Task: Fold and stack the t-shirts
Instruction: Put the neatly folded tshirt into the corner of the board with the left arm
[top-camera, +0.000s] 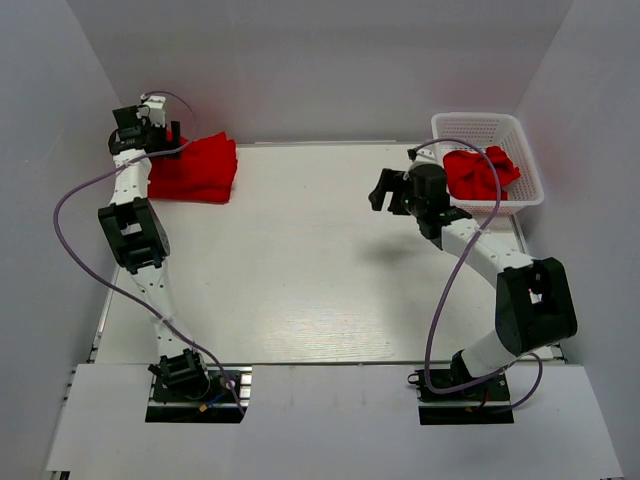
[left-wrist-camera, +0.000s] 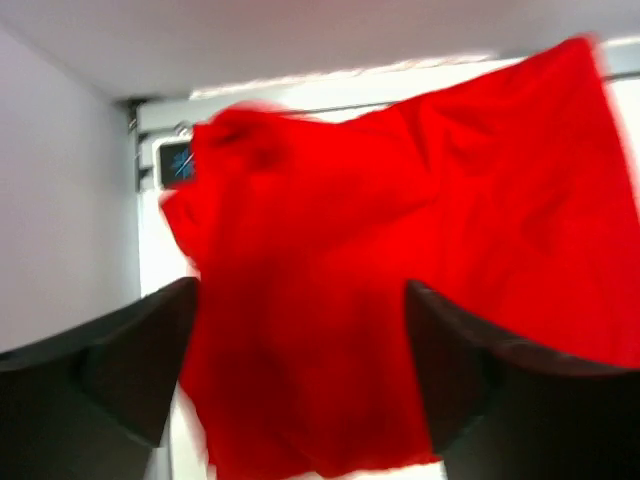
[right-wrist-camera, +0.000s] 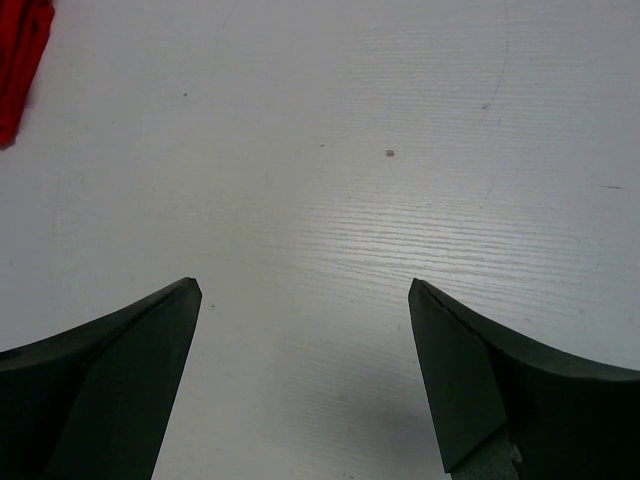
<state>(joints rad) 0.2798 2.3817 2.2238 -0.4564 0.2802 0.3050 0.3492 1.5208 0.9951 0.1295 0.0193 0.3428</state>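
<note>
A stack of t-shirts (top-camera: 195, 168) is laid at the far left corner of the table (top-camera: 320, 260). The basket (top-camera: 478, 124) is set at the far right corner, and loose t-shirts (top-camera: 480, 172) are piled in it. The left gripper (top-camera: 165, 130) is held at the stack's left edge. The right gripper (top-camera: 380, 190) is held over the table, near the basket's left side.

The t-shirts (left-wrist-camera: 400, 280) look blurred and run off the left wrist view's right edge.

Left claw (left-wrist-camera: 300, 288) spread wide — right claw (right-wrist-camera: 303, 286) likewise.
</note>
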